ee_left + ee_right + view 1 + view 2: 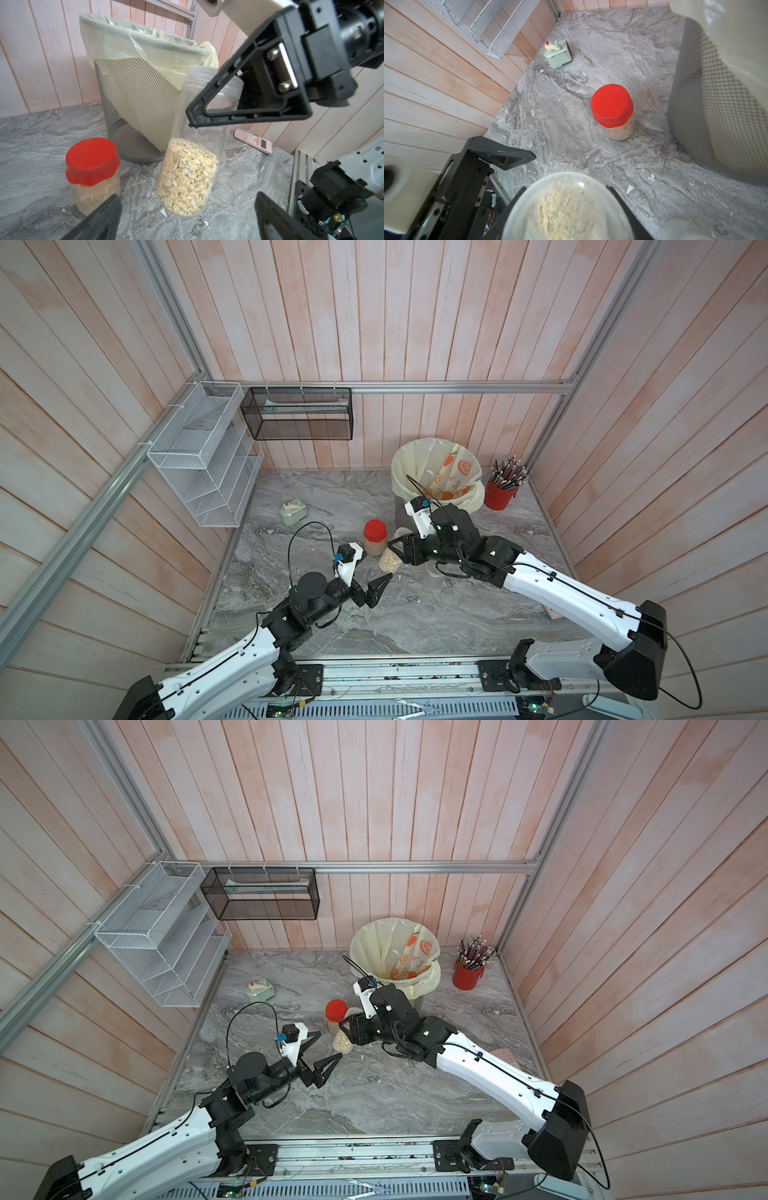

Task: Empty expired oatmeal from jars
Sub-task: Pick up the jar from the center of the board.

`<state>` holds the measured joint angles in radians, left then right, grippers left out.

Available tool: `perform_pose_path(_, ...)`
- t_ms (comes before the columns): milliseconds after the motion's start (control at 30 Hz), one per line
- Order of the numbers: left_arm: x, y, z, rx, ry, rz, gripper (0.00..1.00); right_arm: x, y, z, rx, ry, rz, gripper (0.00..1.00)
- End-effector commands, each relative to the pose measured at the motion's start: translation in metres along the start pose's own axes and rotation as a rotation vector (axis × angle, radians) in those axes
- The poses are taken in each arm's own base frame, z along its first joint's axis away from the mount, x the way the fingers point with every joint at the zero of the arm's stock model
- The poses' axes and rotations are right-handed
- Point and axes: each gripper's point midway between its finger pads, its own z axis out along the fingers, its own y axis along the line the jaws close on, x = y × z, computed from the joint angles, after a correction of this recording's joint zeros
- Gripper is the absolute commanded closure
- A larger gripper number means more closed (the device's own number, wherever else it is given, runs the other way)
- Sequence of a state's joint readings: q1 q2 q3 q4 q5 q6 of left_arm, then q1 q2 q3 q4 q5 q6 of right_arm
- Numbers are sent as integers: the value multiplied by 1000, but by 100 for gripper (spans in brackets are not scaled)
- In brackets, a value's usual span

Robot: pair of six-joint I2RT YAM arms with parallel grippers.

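Observation:
My right gripper is shut on a clear lidless jar, gripping it near its threaded mouth. The jar hangs tilted above the marble table, its lower half full of pale oatmeal. In both top views it shows in front of the bin. My left gripper is open and holds nothing, its fingertips just short of the jar's bottom. A second jar with a red lid stands upright beside it, with oatmeal inside. A third clear jar lies empty on the table under my right arm.
A grey mesh bin lined with a yellowish bag stands behind the jars. A red pencil cup is to its right. A green sharpener sits at the left, a pink calculator by the right wall. Wire racks hang on the left wall.

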<state>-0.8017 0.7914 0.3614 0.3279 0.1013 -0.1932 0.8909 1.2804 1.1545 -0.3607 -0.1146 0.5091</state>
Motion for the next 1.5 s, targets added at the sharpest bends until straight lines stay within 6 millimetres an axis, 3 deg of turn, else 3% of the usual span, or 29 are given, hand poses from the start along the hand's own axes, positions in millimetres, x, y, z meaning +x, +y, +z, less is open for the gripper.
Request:
perform_pose_path(0,-22,-10,7,41,-50,47,1,-19,20,-20,-80,-50,12,68)
perform_pose_path(367,-23,-19,19,91,-21,81,8,-20,27,-28,-112,-62,17,68)
perform_pose_path(800,-19,-24,30,127,9,103,23,-19,29,-31,-132,-68,23,69)
perform_pose_path(1200,-23,-25,33,132,10,138,29,-17,29,-31,-139,-66,32,69)
perform_pose_path(1467,-19,-28,37,150,23,135,44,-11,32,-30,-158,-52,29,69)
